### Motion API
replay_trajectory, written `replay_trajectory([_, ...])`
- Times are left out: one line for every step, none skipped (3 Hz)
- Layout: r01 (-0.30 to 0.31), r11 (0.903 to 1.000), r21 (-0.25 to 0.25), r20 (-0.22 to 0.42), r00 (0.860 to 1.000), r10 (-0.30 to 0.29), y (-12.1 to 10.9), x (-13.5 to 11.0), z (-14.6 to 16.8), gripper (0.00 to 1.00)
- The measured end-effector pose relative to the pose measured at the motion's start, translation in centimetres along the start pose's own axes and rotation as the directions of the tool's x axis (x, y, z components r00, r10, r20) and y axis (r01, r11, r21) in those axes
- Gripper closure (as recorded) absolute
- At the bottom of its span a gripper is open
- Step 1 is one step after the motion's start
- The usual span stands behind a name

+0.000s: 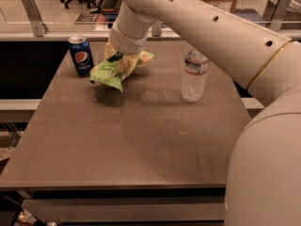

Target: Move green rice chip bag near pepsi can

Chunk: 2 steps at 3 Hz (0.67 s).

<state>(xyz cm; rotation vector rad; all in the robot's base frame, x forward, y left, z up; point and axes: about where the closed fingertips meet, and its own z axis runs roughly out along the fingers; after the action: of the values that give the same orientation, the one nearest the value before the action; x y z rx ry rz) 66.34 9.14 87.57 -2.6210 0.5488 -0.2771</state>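
Your brown worktop (141, 140) sits by a glass partition (51, 13). The cream arm (197, 18) slants down from the right, its hand (123, 60) letting go of the crinkly light-green chip bag (108, 72), just beside the dark-blue pepsi can (81, 55).

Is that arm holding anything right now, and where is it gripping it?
No longer: the end effector, beside the pepsi can, is letting go of the green rice chip bag at its upper end; the rest hangs just above the table.
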Motion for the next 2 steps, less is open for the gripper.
replay_trajectory([0.001,1.0000,-0.002,0.003,1.000,-0.001,0.04,-0.07,0.19,0.35])
replay_trajectory([0.002,1.0000,-0.004,0.005,1.000,-0.001,0.05,-0.16,0.39,0.12])
